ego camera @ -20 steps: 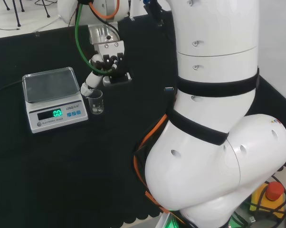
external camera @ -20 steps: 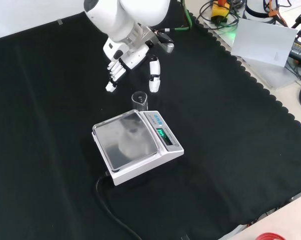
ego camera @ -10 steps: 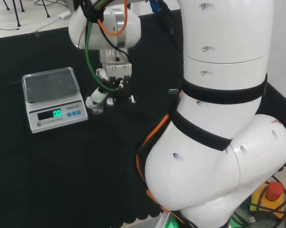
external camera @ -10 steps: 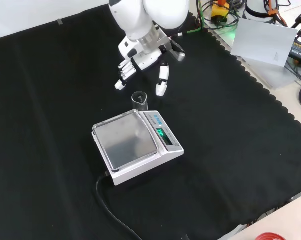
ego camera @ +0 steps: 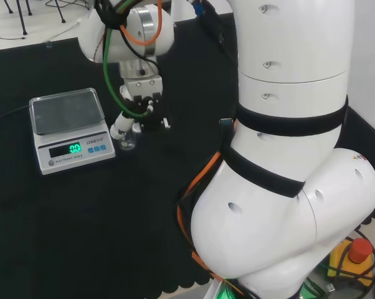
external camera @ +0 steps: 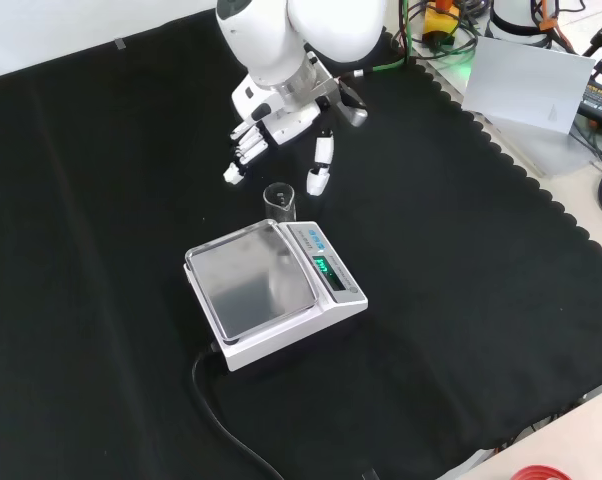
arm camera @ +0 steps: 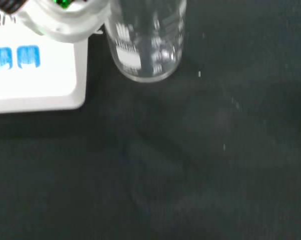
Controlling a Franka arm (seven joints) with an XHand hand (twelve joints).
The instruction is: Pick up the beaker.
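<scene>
white scale (external camera: 276, 290) with lit green display on black cloth (external camera: 101, 200)

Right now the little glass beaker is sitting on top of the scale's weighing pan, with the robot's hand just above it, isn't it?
Not quite. The beaker is not on the pan: it stands upright on the black cloth, next to the scale, as the front view shows. The rest holds: the hand hovers just above it, fingers open, not gripping it.
</scene>
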